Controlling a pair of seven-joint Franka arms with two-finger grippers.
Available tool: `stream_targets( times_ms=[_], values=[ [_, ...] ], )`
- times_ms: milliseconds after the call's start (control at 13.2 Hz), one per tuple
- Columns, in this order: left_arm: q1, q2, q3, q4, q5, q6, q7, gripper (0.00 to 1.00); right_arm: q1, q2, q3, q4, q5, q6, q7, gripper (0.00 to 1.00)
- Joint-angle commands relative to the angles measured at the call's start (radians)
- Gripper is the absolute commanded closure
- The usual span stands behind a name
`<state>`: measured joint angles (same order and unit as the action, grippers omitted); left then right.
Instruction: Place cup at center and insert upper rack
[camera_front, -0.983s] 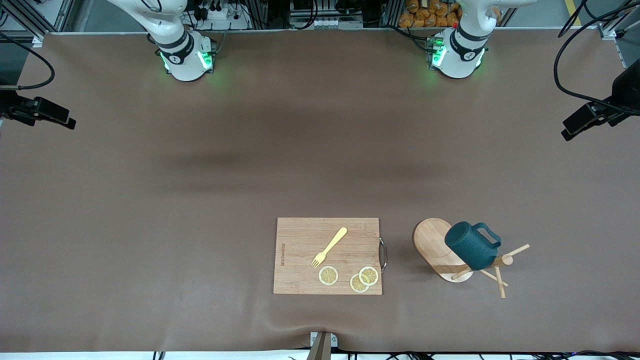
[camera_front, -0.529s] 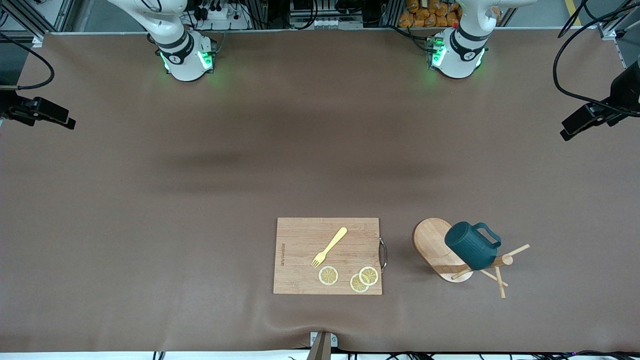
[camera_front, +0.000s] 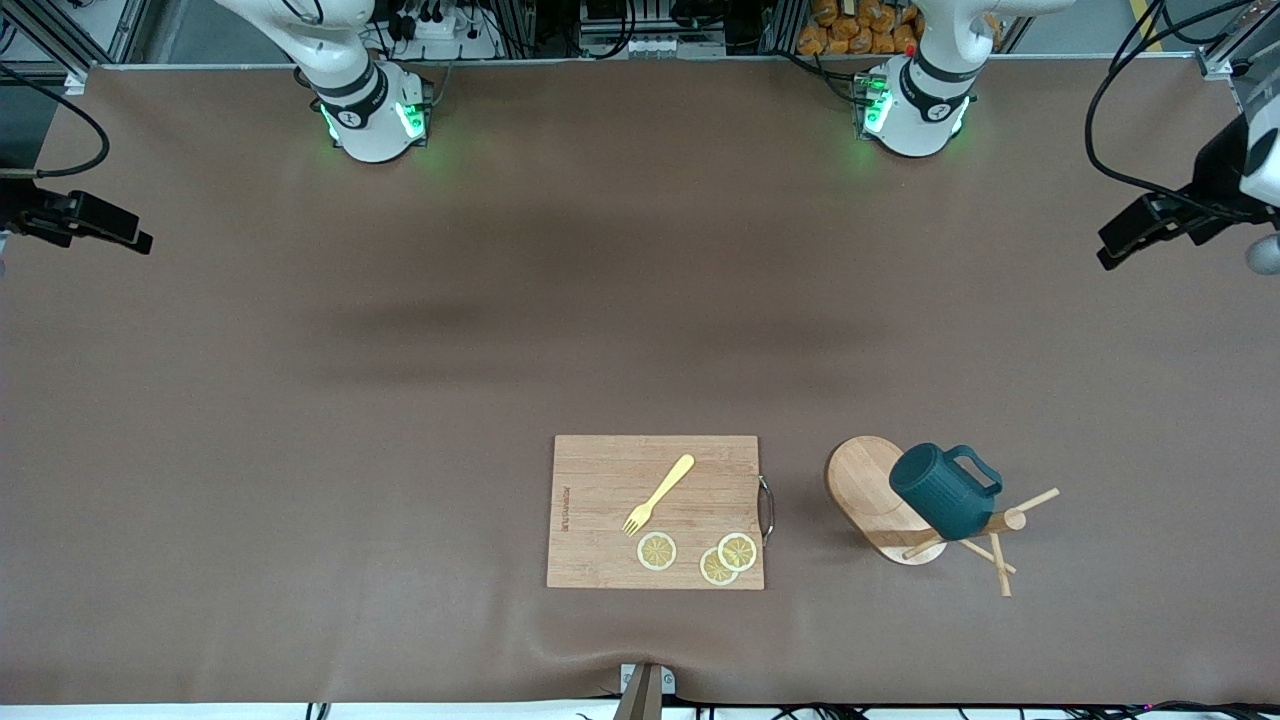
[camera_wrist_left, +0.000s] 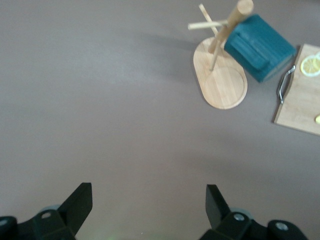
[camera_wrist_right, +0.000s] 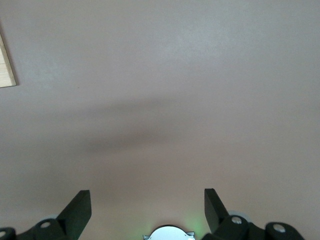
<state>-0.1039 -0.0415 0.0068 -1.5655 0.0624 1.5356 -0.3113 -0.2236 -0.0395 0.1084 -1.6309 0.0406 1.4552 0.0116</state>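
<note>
Cup (camera_wrist_left: 260, 47) on upper rack (camera_wrist_left: 220, 75), well apart from open left gripper (camera_wrist_left: 149, 210).

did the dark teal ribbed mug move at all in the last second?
No. The dark teal ribbed mug hangs on the light wooden mug tree, in the same spot beside the rectangular wooden cutting board in every front view picture.

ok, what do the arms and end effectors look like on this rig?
Both arms are white with black joint bands; their bases glow green. The left end effector and the right end effector each have two black, wedge-shaped fingers. Black cables trail near both table ends.
</note>
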Motion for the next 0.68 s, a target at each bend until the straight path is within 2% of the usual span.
stream_targets(
  times_ms=[0,605],
  values=[
    [-0.004,-0.034,0.004,-0.033,-0.012,-0.017,0.092,0.00,-0.025,-0.008,0.010,0.005,0.016,-0.016,-0.001,0.00],
    [-0.004,-0.026,0.005,-0.004,-0.055,-0.025,0.113,0.00,-0.072,-0.008,-0.006,0.005,0.018,-0.016,-0.007,0.00]
  ],
)
